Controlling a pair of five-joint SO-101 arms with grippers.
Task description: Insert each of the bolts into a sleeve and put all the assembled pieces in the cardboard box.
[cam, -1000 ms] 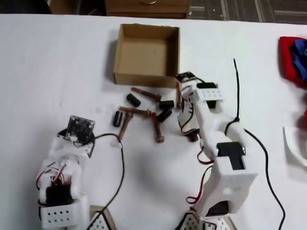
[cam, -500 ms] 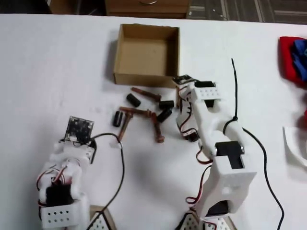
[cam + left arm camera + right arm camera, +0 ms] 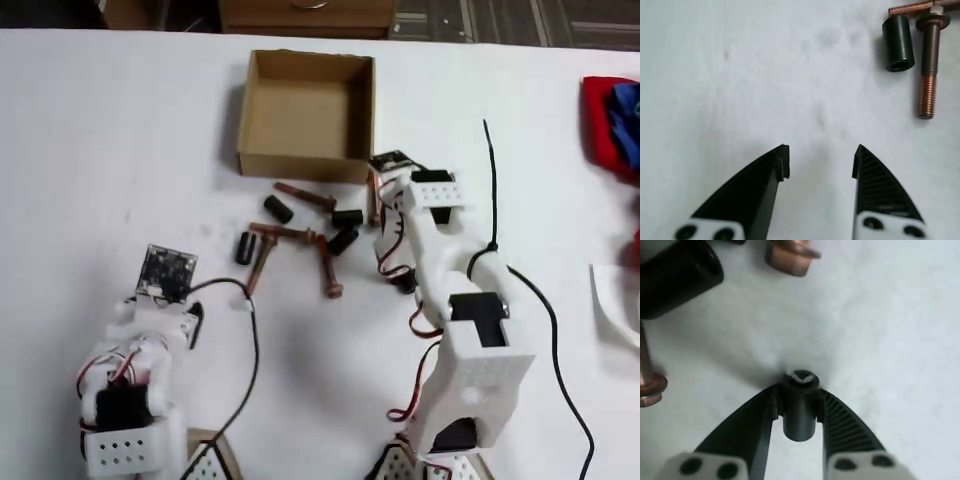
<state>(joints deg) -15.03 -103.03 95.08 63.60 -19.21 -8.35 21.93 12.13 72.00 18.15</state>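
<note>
High view: the open-topped cardboard box (image 3: 300, 165) sits just past a loose scatter of coppery bolts (image 3: 327, 265) and stubby black sleeves (image 3: 278, 209), none boxed yet, all lying between the two arms, probably for easy reach. Left wrist view: the left gripper (image 3: 820, 160) hangs with jaws wide and empty over the matte white table (image 3: 740, 75), with a smooth lone sleeve (image 3: 898, 42) just beside a threaded bolt (image 3: 929, 70) farther off. Right wrist view: the right gripper (image 3: 799, 395) pinches a short round held sleeve (image 3: 800, 415) by its sides, likely readying it for a bolt.
</note>
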